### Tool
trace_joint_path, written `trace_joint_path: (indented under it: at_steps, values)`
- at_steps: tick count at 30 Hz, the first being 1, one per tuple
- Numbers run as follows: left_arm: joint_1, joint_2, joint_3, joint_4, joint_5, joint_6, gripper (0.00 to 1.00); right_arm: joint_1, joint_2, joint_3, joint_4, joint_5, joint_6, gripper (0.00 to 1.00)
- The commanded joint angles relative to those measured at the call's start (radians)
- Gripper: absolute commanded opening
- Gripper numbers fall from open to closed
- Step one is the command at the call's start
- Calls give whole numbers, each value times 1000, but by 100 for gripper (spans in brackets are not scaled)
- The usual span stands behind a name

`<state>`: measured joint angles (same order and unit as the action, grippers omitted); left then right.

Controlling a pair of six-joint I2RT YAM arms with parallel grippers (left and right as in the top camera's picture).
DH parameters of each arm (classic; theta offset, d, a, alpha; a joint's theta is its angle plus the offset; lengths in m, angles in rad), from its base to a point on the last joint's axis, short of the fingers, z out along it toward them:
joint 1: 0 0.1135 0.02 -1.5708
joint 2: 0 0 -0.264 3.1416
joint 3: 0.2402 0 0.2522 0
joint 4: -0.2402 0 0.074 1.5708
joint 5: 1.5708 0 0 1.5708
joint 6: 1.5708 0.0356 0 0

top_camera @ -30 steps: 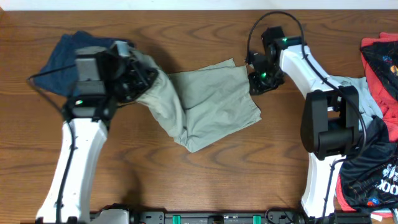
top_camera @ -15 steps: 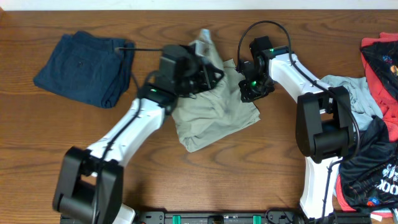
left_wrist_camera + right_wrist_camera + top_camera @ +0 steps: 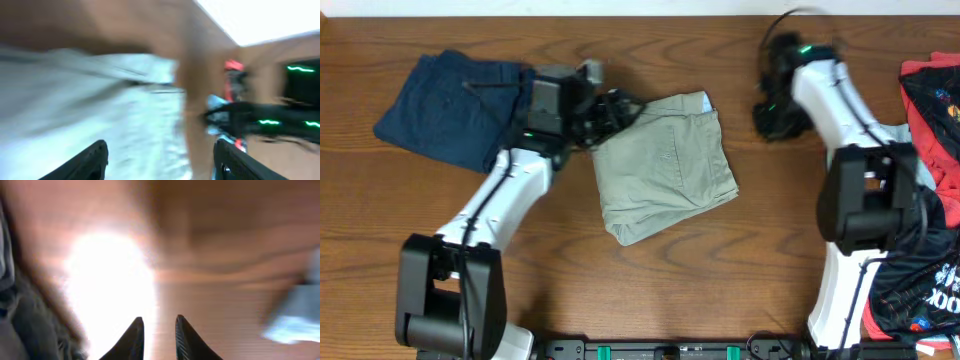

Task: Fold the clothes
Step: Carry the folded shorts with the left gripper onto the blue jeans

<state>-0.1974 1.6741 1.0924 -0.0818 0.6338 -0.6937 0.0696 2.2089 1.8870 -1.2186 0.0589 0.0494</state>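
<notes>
Left gripper (image 3: 617, 106) first: in my wrist view its two fingers (image 3: 95, 160) stand wide apart. It is open and holds nothing. That view is very blurry, but I can see pale cloth under the fingers. From above, this gripper sits at the top left corner of the khaki trousers (image 3: 665, 160), right at the edge of the cloth. I cannot tell if it touches them.

The khaki trousers lie folded in a rough square in the middle of the table (image 3: 720, 270). A pocket line and a seam show on the top layer.

The right gripper (image 3: 767, 118) is over bare wood near the far edge, to the right of the trousers and apart from them. In its own blurry view the gripper (image 3: 157, 335) is only a little open. There is a thin gap between the tips and nothing in it.

The navy garment (image 3: 445, 105) lies folded at the far left, just beside the left arm. The red and black clothes (image 3: 932, 85) are heaped at the right edge, by the right arm's base.
</notes>
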Motion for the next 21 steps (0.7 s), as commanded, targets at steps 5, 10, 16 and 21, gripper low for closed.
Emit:
trace_joint_path:
  at_steps: [5,10,16,21]
  values:
    - [43,17,2,-207,-168,145,77,-32,-105,144,-31,-207,-58,26]
    - [41,105,0,-217,-230,170,79,-21,-135,144,-39,-209,-58,27]
    - [39,232,0,-172,-231,158,80,-12,-135,144,-50,-209,-58,27]
    - [15,312,0,-21,-32,174,56,-19,-135,144,-56,-209,-58,27]
